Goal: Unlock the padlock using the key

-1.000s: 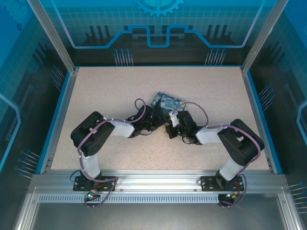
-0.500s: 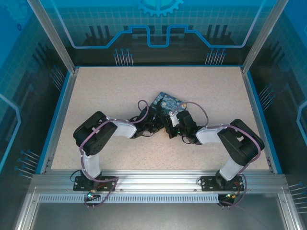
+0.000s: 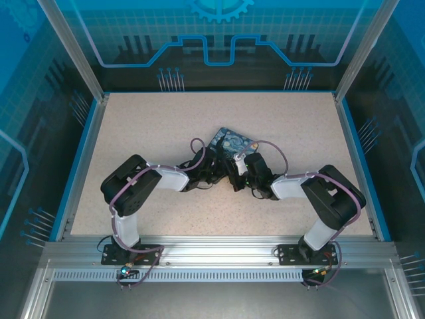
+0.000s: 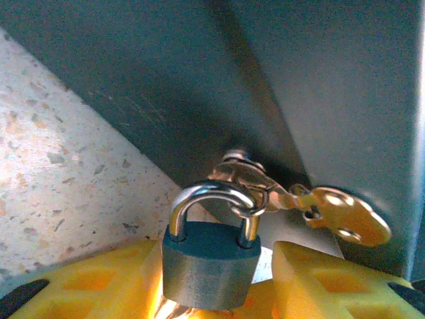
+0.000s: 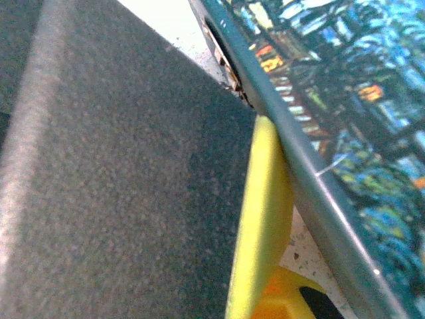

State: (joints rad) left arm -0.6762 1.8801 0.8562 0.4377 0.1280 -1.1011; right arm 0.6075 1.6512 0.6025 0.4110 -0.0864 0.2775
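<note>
The blue-teal padlock (image 4: 209, 266) stands upright between my left gripper's yellow fingers (image 4: 99, 282), its silvery shackle (image 4: 206, 196) closed. The shackle passes through the tin's metal latch, whose plate is off to the right and looks golden in this light. In the top view my left gripper (image 3: 216, 171) and my right gripper (image 3: 236, 174) meet just in front of the painted tin (image 3: 234, 141). In the right wrist view one yellow finger (image 5: 265, 219) lies along the tin's edge (image 5: 319, 193). A dark grey surface (image 5: 119, 186) hides the rest of that gripper.
The speckled table (image 3: 146, 126) is ringed by a blue border and glass walls. A dark flat surface (image 4: 199, 86) stands close behind the padlock and latch. Both arms' cables loop near the tin.
My left arm has slid a little to the right, closer to the right gripper and the tin. Over the last half second almost nothing moved.
</note>
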